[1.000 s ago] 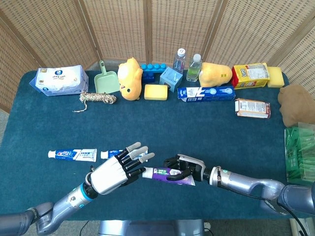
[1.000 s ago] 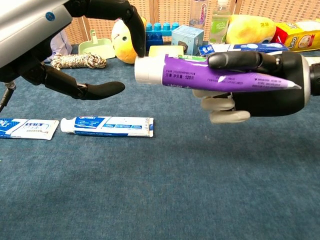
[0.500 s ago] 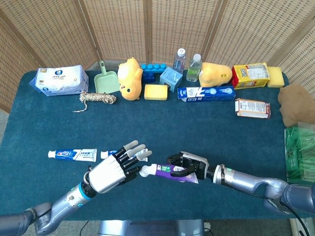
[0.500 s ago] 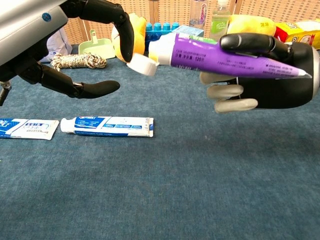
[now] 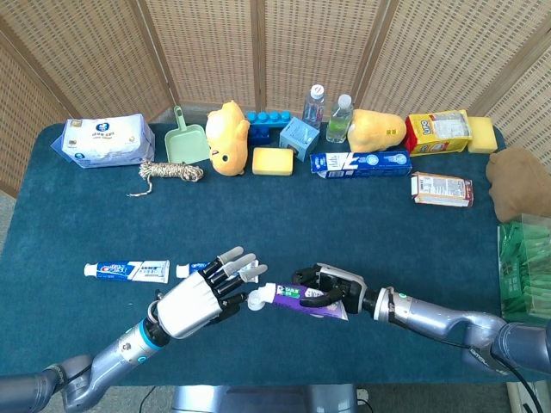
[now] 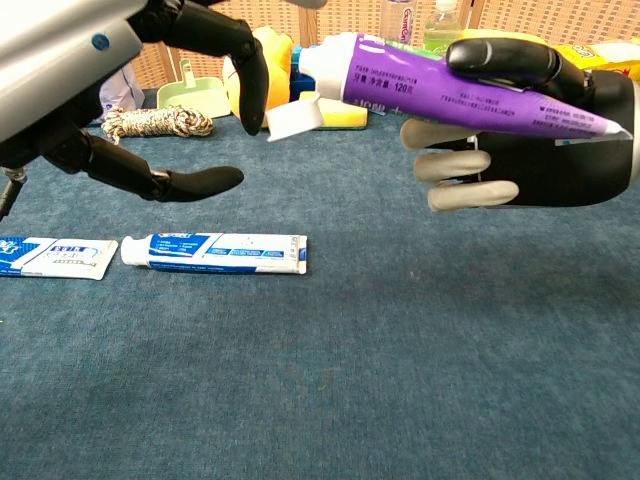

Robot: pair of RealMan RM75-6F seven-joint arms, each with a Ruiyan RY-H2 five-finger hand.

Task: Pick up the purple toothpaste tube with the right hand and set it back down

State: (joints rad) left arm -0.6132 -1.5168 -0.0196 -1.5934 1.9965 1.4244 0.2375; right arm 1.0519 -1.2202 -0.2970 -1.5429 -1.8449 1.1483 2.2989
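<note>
**Purple tube in right hand, off the cloth**

Hard to see:
- Chest view cuts the left hand (image 6: 150,110) at the top and left edges; only dark fingers and a grey shell show.
- Right hand (image 6: 530,130) runs off the right edge in chest view. Its thumb is in view, across the near side of the tube.
- Print on the purple tube (image 6: 450,88) is small and mostly unreadable; "120" is about all I can make out.
- In head view the tube (image 5: 297,297) is half covered by the right hand (image 5: 331,288), tail end showing.
- Head view: the second blue tube (image 5: 194,269) is partly hidden behind the left hand (image 5: 202,297).

Tube:
- Purple body, white shoulder, flat crimped tail pointing right in chest view.
- White flip cap (image 6: 295,117) hangs open below the nozzle, tilted.
- Tube is tilted, nozzle end higher, clear of the table (image 6: 400,380), near its front edge, centre.

Hands:
- Right hand grips the tube: dark thumb lies across the near side, pale fingertips stick out below.
- Left hand holds nothing, fingers spread. One fingertip is just beside the cap; can't tell if it touches.

Rest:
- Blue tube (image 6: 215,252) lies flat on the cloth below the left hand, a second one (image 6: 50,257) to its left, cut off by the frame edge.
</note>
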